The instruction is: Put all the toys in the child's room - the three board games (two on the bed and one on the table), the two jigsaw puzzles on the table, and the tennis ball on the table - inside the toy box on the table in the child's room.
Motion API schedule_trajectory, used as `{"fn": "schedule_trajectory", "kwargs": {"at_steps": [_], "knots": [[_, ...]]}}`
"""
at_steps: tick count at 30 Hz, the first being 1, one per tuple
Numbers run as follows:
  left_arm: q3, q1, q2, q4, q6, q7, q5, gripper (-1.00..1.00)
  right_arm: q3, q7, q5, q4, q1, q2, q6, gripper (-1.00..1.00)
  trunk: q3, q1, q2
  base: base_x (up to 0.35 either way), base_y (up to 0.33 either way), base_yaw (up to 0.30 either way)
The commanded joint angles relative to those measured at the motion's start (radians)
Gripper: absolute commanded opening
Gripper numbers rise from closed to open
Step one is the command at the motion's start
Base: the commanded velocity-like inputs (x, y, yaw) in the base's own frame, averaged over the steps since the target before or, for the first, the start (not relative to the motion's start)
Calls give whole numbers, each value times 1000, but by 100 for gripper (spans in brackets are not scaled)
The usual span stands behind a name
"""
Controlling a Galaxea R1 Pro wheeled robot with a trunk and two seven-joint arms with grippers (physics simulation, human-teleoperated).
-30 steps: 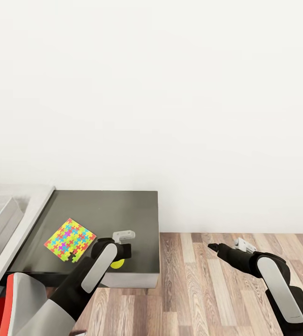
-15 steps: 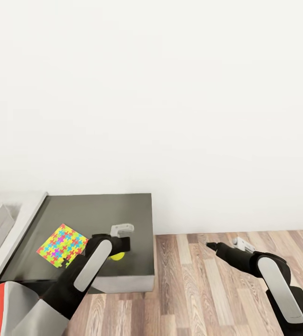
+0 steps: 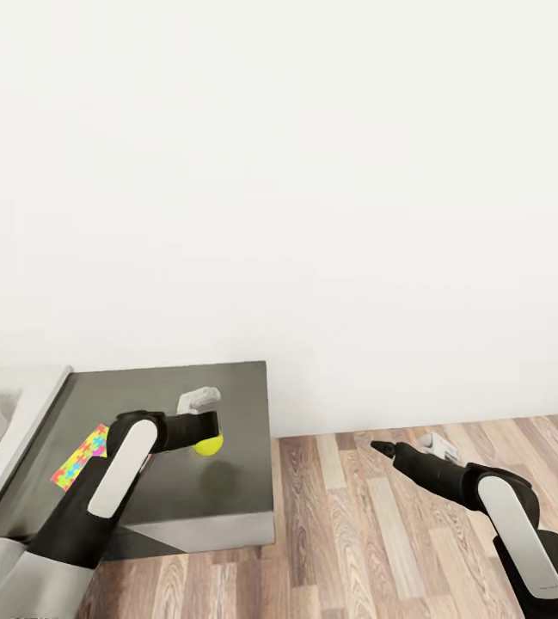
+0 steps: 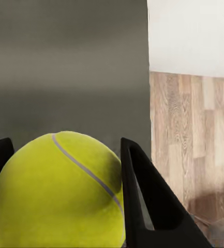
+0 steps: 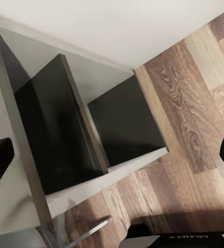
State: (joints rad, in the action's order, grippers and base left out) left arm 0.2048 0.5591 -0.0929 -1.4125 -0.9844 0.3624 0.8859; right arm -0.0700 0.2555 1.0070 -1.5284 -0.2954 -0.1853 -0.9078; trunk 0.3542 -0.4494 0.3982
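The left gripper [image 3: 205, 427] pinched the tennis ball [image 3: 209, 444] above the dark cabinet [image 3: 227, 499] (unboxed yet); a jigsaw puzzle [image 3: 81, 454] lay near its left edge.

The yellow-green tennis ball [image 3: 209, 444] with a pale seam sits clamped between the left gripper's [image 3: 203, 437] fingers above the dark cabinet [image 3: 227, 404], a bright mosaic puzzle [image 3: 81, 456] lying flat at its 9 o'clock, part hidden by the arm.
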Motion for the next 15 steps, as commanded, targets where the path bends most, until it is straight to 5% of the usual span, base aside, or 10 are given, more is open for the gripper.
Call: {"fn": "schedule_trajectory", "kwargs": {"at_steps": [1,6,11,15], "knots": [[-22,0,-1,-2,-14,-43,8,-100,0,5,10,-1,0,0,-3,100,0,-1,2,0,0,-120],[-109,-4,-23,-3,-54,-237,8,-100,-2,-17,11,0,1,-2,-3,100,-7,-1,2,0,0,-120],[-130,-6,-56,-3,-61,-420,8,-100,-2,-63,10,0,1,-4,-3,100,-14,-1,2,0,0,-119],[-133,-8,-65,-3,-62,-499,7,-100,-2,-74,10,1,1,-4,-3,100,-20,-1,2,-23,0,-106]]}}
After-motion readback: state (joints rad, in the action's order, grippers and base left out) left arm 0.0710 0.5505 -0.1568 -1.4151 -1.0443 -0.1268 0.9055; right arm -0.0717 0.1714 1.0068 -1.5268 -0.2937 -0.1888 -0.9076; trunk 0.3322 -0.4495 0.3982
